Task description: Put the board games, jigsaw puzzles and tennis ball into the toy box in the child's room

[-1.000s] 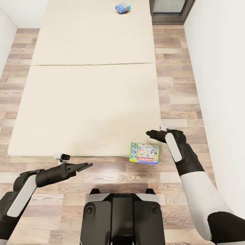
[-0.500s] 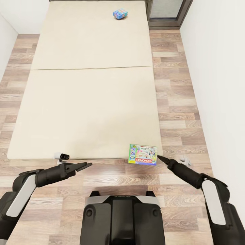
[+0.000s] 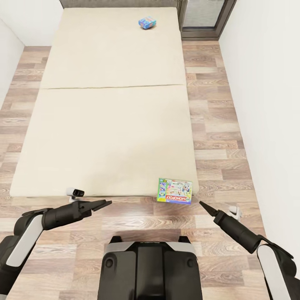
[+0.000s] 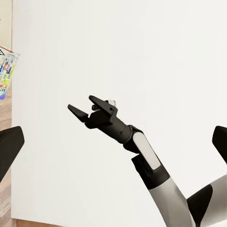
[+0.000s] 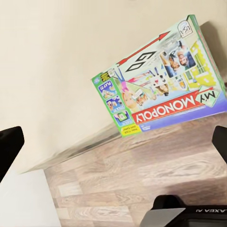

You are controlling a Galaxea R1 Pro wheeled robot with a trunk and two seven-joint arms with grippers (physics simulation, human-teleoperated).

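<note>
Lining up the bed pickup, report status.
Both grippers open, empty. Right gripper beside Monopoly box at bed corner. Blue game far end.

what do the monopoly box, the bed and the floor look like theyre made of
Monopoly box: looks like printed cardboard with a slightly glossy face, going by its flat sharp-edged shape and full-colour artwork. Bed: a matte cream surface, probably fabric over a mattress, plain and even with one seam across it. Floor: wood-look planks with visible grain and staggered joints; real wood or laminate cannot be told.

Wood-plank floor (image 3: 216,125) runs beneath, white wall (image 3: 266,104) alongside, dark-framed door (image 3: 206,14) far ahead.
</note>
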